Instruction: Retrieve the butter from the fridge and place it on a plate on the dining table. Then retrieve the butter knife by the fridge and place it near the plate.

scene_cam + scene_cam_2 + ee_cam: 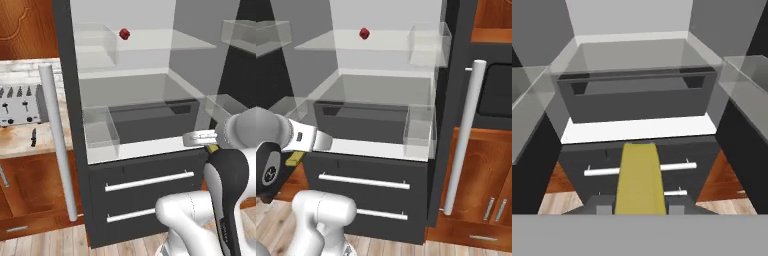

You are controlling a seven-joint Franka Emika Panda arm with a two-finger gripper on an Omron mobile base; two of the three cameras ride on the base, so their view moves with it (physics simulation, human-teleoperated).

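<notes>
The butter (639, 177), a yellow-olive stick, sits clamped between the two dark fingertips of the gripper (639, 205), whose jaws stand narrow against its long sides; in the hand view it juts forward from the tips toward the fridge (80, 150). From the left base view a small end of the stick shows just under the white wrist, out in front of the fridge's open compartment and above the two lower drawers (150, 195), with open air all round it. The stick hangs clear of the white front ledge of the fridge floor, near its right end in the left base view. Beyond the ledge lies a dark crisper bin (637, 97), its front wall upright and its top edge level. Clear door bins (100, 127) stand at both sides of the opening, their walls framing the gap the hand occupies. Higher up, a small round red item (124, 34) rests on a glass shelf, well apart from the gripper. Far left, a slim black butter knife (33, 136) lies on the wooden counter before a toaster (20, 104), beyond the long white door handle (57, 140).
</notes>
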